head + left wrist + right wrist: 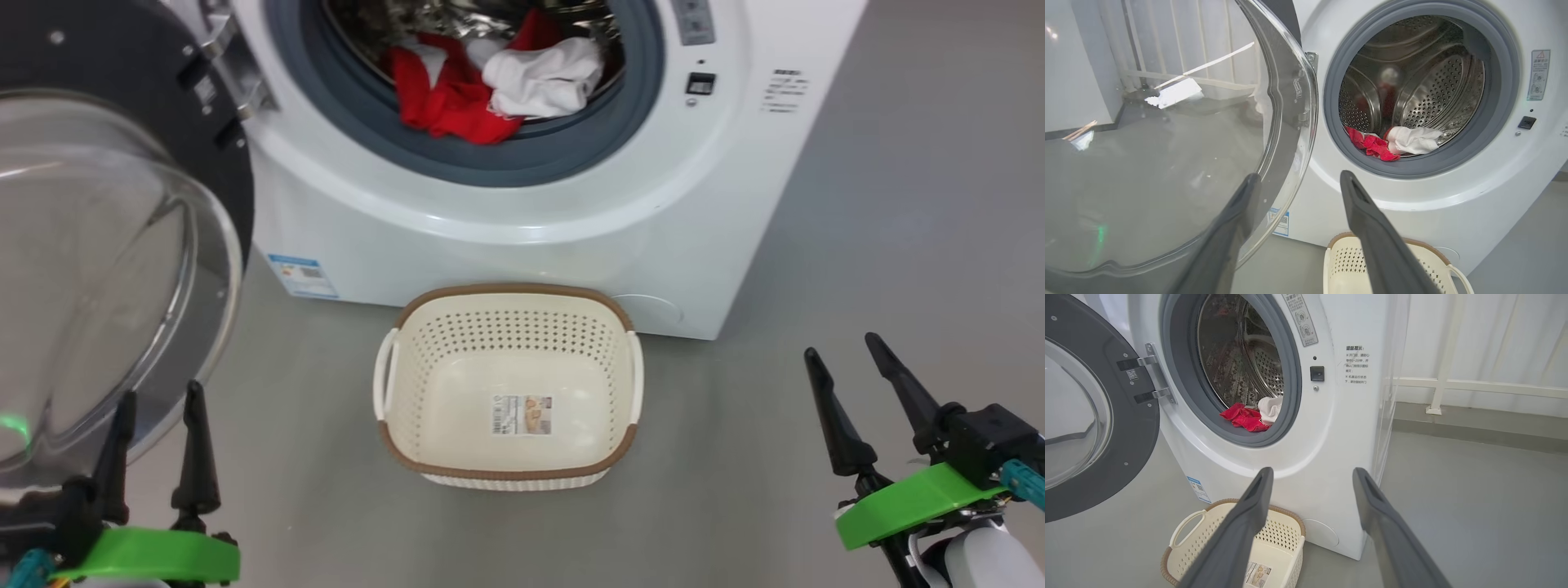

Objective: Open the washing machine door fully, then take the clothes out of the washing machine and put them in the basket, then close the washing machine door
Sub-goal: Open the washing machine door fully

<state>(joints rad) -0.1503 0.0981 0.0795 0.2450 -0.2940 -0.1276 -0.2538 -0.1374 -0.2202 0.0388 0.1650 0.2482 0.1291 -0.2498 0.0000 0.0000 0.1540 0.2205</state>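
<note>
The washing machine stands ahead with its door swung out to the left, glass bowl bulging toward me. Red and white clothes lie at the drum's front lip, also seen as clothes and clothes. The basket, nothing in it but its label, sits on the floor before the machine. My left gripper is open at the lower left, close beside the door's glass. My right gripper is open at the lower right, clear of everything.
Grey floor spreads to the right of the machine. A white railing and pale curtain stand beyond the machine's right side. The basket lies between both arms and the machine's base.
</note>
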